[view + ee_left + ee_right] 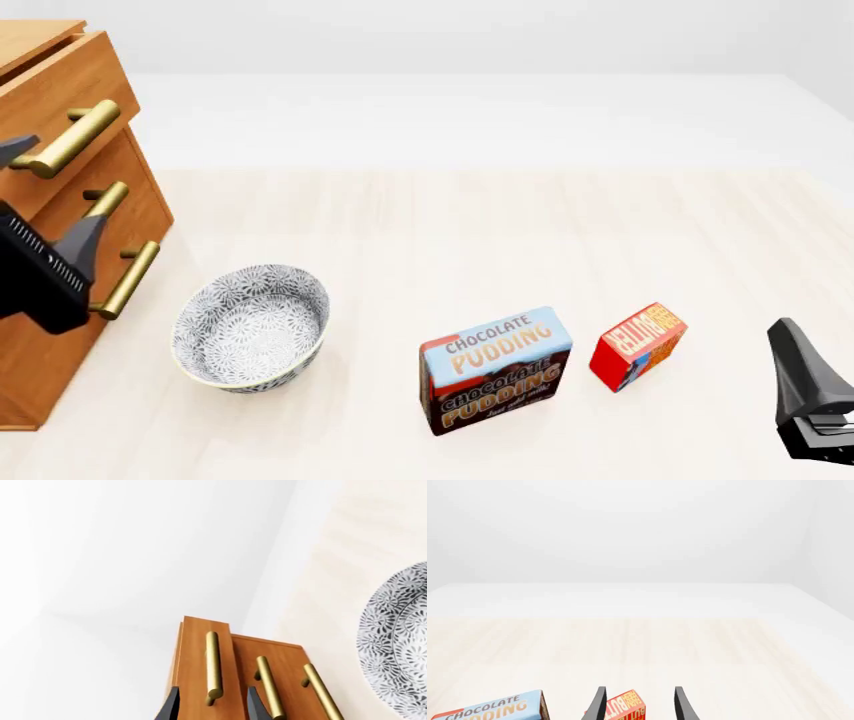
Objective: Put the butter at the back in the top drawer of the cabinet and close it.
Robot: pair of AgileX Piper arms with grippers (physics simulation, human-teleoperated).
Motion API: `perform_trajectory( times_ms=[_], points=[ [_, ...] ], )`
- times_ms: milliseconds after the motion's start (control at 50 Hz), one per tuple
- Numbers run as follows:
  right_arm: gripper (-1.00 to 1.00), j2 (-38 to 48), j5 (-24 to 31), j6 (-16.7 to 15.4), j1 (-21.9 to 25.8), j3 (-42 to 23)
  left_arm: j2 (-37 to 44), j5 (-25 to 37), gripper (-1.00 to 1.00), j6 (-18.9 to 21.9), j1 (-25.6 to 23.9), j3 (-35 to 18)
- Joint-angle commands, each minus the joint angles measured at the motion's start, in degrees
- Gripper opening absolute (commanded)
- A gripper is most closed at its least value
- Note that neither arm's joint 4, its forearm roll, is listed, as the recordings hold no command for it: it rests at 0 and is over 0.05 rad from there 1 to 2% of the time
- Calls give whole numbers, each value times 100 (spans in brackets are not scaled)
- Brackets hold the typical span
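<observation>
The cabinet (pixel 54 300) stands at the table's left edge, and its top drawer (pixel 54 85) juts out a little past the two lower ones. My left gripper (pixel 64 180) is open in front of it. In the left wrist view its fingers (pixel 172 705) stand on either side of the top drawer's brass handle (pixel 212 662) without pressing it. The butter (pixel 638 345), a small red and orange box, lies near the front right. My right gripper (pixel 790 345) is open, to the right of the butter and nearer the front. The right wrist view shows the butter (pixel 626 707) just beyond that gripper (pixel 639 692).
A brown-and-blue chocolate pudding box (pixel 497 370) stands just left of the butter. A patterned grey bowl (pixel 254 325) sits between that box and the cabinet. Two lower drawers with brass handles (pixel 127 280) are shut.
</observation>
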Motion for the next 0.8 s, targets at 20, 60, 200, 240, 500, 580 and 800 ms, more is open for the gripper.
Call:
perform_trajectory(
  times_ms=[20, 60, 200, 240, 500, 580, 800],
  points=[
    [100, 0, 0, 0, 0, 0, 178, -92, 100, -33, 54, -16],
    [100, 0, 0, 0, 0, 0, 198, -132, 100, -17, 60, -2],
    [100, 0, 0, 0, 0, 0, 256, -160, 100, -4, 94, -48],
    [100, 0, 0, 0, 0, 0, 267, -160, 100, -7, 98, -55],
    [100, 0, 0, 0, 0, 0, 339, -148, 100, -54, 224, -138],
    [100, 0, 0, 0, 0, 0, 422, -200, 100, -63, 239, -161],
    [100, 0, 0, 0, 0, 0, 634, -363, 100, -87, 270, -126]
  ],
)
